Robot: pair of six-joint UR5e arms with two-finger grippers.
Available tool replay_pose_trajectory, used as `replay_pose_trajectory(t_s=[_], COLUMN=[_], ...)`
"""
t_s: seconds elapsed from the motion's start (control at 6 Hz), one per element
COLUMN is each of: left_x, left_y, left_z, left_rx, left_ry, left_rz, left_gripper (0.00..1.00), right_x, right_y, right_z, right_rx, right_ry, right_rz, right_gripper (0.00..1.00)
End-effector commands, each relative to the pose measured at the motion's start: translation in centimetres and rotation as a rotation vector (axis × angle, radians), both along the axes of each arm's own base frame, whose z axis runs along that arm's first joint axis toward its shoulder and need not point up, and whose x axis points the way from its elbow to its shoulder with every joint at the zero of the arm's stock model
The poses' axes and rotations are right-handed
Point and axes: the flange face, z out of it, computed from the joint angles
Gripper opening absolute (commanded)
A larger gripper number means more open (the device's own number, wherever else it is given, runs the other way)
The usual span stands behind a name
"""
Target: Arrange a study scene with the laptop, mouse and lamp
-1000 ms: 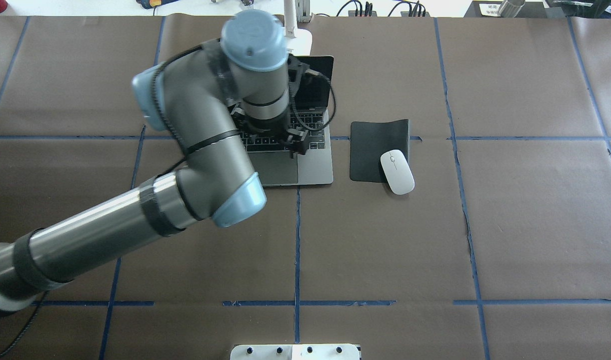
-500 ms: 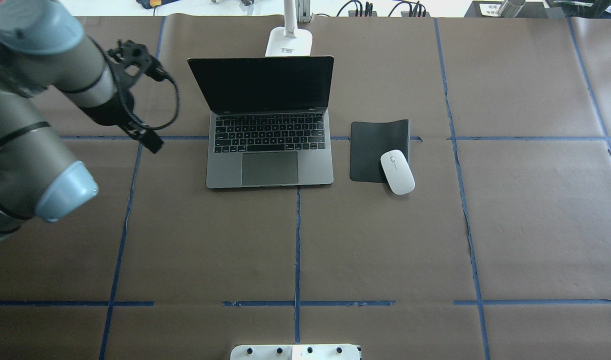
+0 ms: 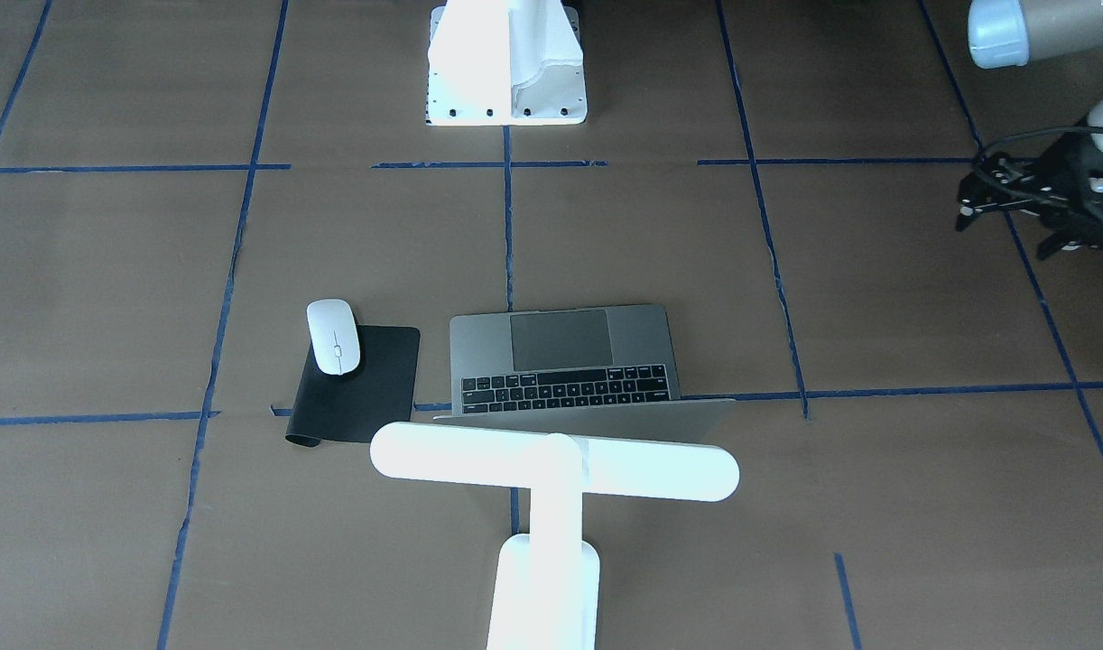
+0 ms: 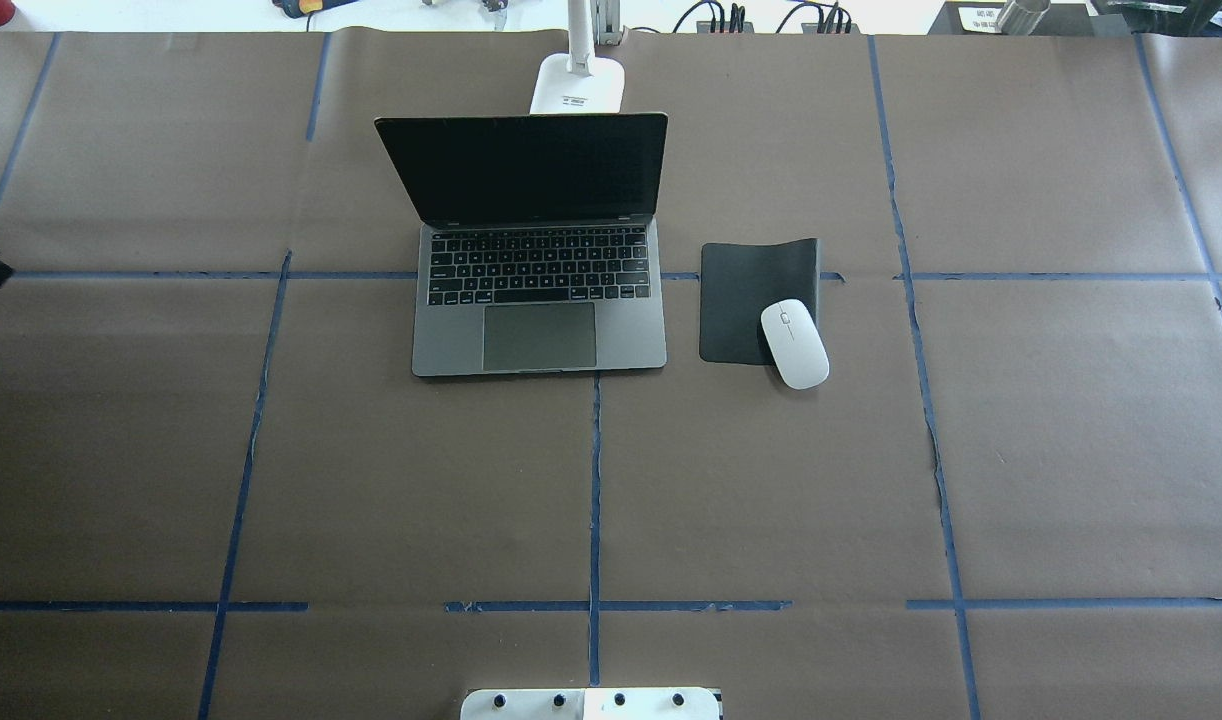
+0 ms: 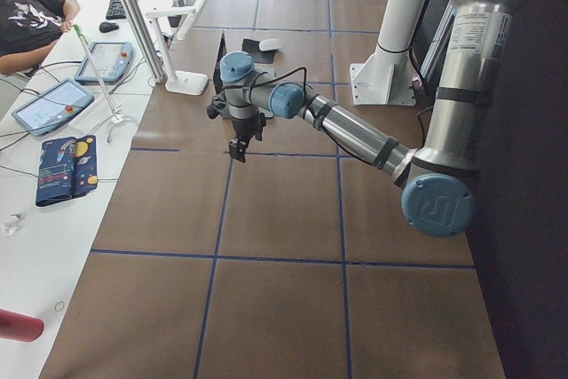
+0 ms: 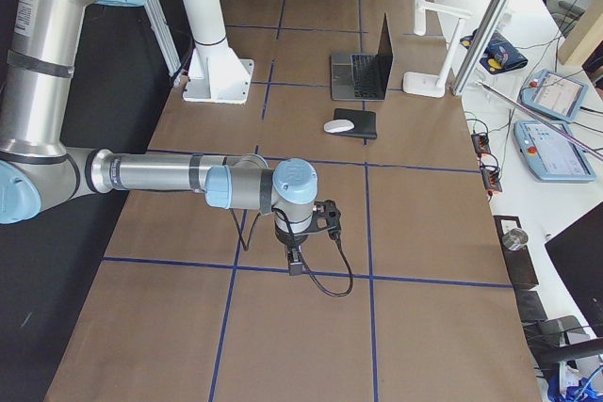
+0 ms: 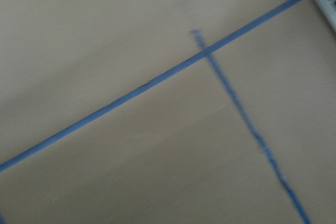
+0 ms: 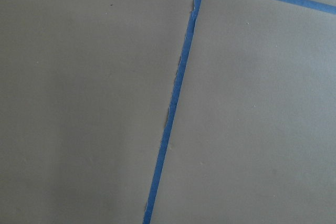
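1. The laptop (image 4: pixel 539 300) sits open in the far middle of the tabletop (image 4: pixel 771 480). Its dark screen and keyboard face the robot.
2. The lamp (image 3: pixel 551 471) stands just behind the laptop's lid, on the side away from the robot. Its long bar head runs parallel to the lid and seems to reach over the lid's top edge, though the steep angle leaves that unsure.
3. The mouse (image 4: pixel 794 343) lies just to the laptop's right. Its far end rests on the near right corner of a black mat (image 4: pixel 749 290), and its near end is over the brown paper (image 4: pixel 1071 450).
4. The left pincer (image 5: pixel 238 148) points down over bare paper toward the robot's left end of the tabletop, well apart from the laptop. It is wide open.
5. The right pincer (image 6: pixel 295 265) points down near a crossing of blue tape (image 6: pixel 311 273) at the other end, well apart from the mouse. Only the side view shows it, so I cannot tell its state.
6. Both wrist views show only paper and tape lines, save for a corner of the laptop in the left one, which is blurred.
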Motion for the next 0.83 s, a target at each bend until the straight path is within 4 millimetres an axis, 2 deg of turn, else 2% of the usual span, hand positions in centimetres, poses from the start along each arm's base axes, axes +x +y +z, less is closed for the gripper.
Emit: replay_pose_trajectory(t_s=[0.0,0.17,0.33,0.5,0.67], left_x=[-9.5,-12.2,-14.6,-14.7,-14.8], left_y=[2.6,5.8,7.9,8.9,11.7], left_z=[7.7,11.9,14.1,17.6,20.1], left_rx=[-0.027,-0.093,-0.148,-0.226,-0.277], left_ry=[-0.03,-0.036,-0.037,-0.044,-0.054], left_rz=[-0.043,-0.07,-0.123,-0.122,-0.12], left_gripper=[1.0,1.0,1.0,1.0,1.0], right_x=[0.0,0.0,0.0,-0.1,-0.1], right_y=[-0.4,-0.4,-0.3,-0.3,-0.3], right_z=[0.5,0.7,0.8,0.9,1.0], right_rx=[0.019,0.014,0.006,-0.001,0.0], right_ry=[0.0,0.004,0.003,-0.006,-0.006], right_rz=[0.002,0.006,0.008,0.012,0.01], right_gripper=[1.0,1.0,1.0,1.0,1.0])
